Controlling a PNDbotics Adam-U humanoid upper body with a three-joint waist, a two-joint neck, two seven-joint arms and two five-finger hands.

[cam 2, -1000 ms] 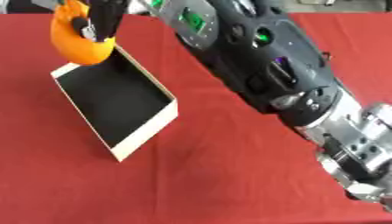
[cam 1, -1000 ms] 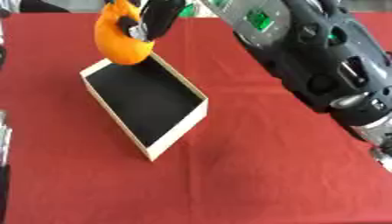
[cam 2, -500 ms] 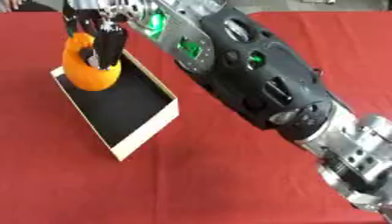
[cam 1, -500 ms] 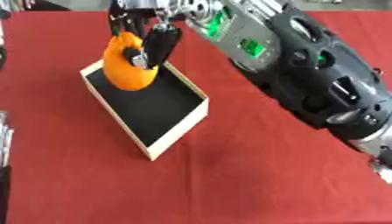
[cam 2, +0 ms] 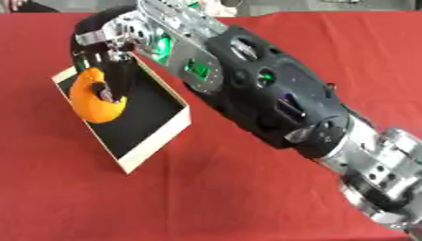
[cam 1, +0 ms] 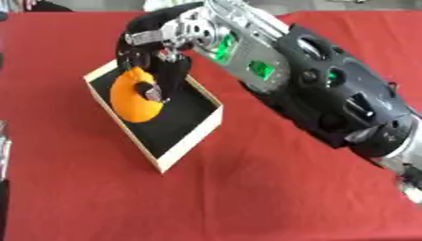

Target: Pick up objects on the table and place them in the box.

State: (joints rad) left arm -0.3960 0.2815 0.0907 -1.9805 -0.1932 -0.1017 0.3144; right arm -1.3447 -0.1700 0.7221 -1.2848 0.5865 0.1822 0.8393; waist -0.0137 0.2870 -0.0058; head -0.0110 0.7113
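Orange round object [cam 1: 134, 98] hangs over the left, far part of the box [cam 1: 186, 145], low inside its black interior, though whether it touches the bottom cannot be told. Its exact kind is hard to make out; it shows only as a smooth orange ball shape. The right hand [cam 1: 157, 80] is curled round it, with dark fingers [cam 1: 151, 90] wrapped across its right side and the palm above and to the right of it. Much of the hand is hidden behind its own silver and black wrist, and only the far end of the far right wall of the box is covered by the hand of the arm [cam 2: 263, 94], which crosses both views from the lower right up to the box. The arm is cut off at the lower right edge. The box is shallow, with pale wooden walls, and lies askew on a red cloth [cam 1: 247, 188] that covers the table. At the far edge a strip of grey room shows beyond the cloth, too blurred to read. At the left edge of the left eye view a dark and pale shape is cut off and cannot be identified.
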